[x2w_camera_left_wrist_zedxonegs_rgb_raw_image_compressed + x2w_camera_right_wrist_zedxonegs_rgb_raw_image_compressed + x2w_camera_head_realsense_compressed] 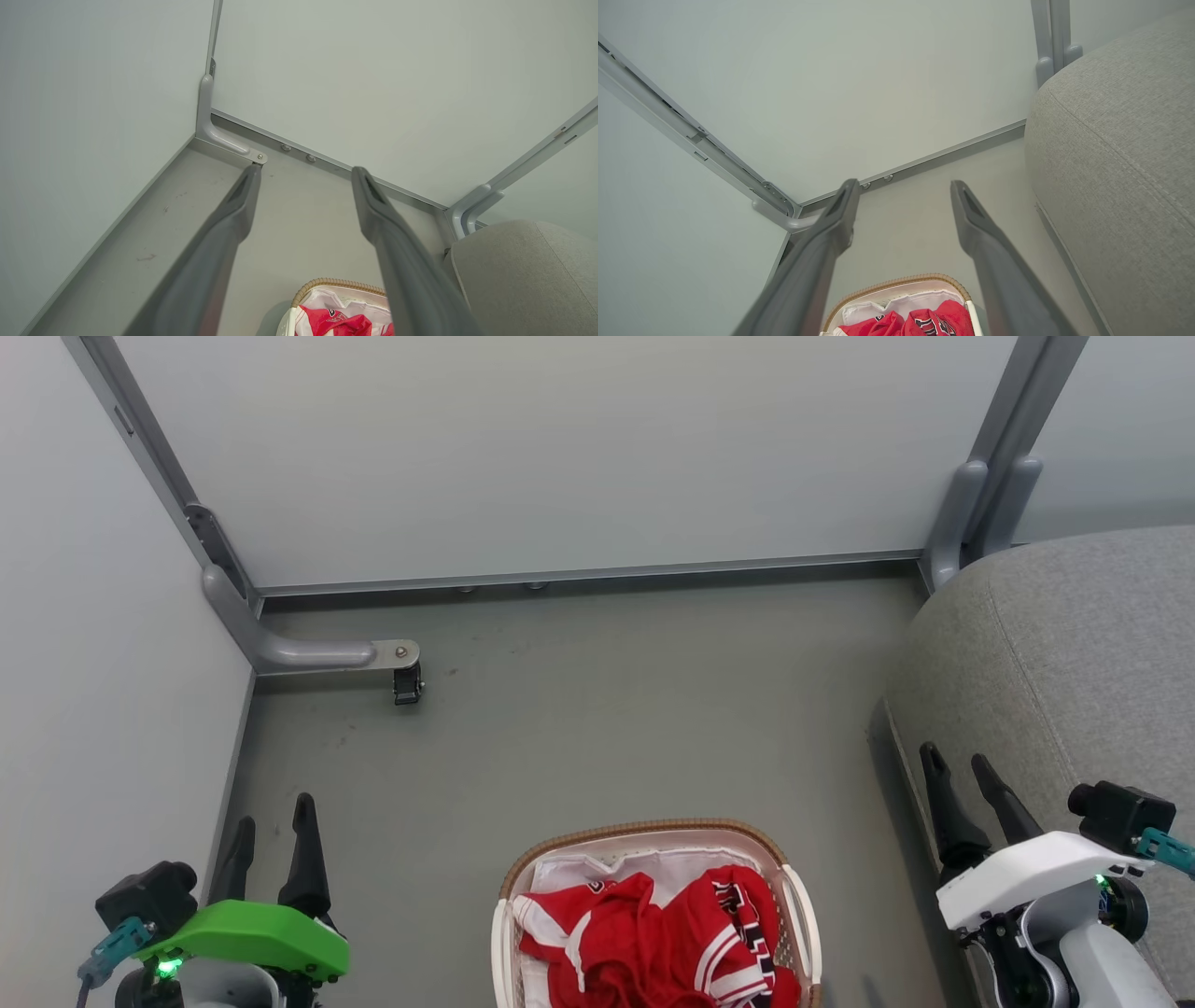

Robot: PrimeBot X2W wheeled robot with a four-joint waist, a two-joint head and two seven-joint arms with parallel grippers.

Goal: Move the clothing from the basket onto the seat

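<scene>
In the basket [644, 824], red clothing [653, 938]

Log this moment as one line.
stage: not started | clothing: in basket | seat: right of basket | left gripper: open, holding nothing | right gripper: open, holding nothing

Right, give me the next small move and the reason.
Probably lower the right gripper toward the clothing: the gripper hangs open and empty, the clothing lies heaped in the basket, and the seat stands on that arm's side.
</scene>
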